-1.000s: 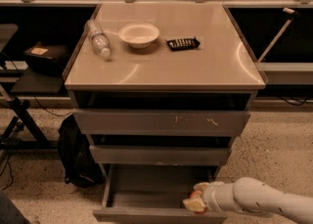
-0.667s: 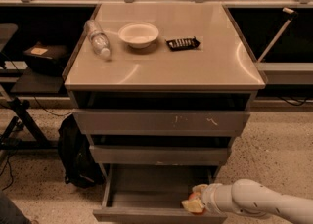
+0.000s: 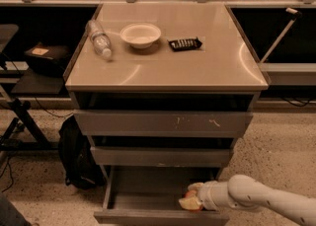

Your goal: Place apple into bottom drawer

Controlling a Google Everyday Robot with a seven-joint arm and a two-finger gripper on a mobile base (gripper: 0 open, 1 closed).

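Bottom drawer (image 3: 143, 201): end effector (image 3: 191, 199) inside

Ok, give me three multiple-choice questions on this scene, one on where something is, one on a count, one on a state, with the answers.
1. Where is the claw? A in the top drawer; B in the bottom drawer, at its right; C in the middle drawer.
2. How many things lie on the cabinet top? A one; B three; C five.
3. The bottom drawer is: A pulled open; B pushed shut; C taken out.
Answers: 1 B, the claw sits inside that drawer with the apple at its tip. 2 B, a bottle, a bowl and a black packet. 3 A, its inside shows.
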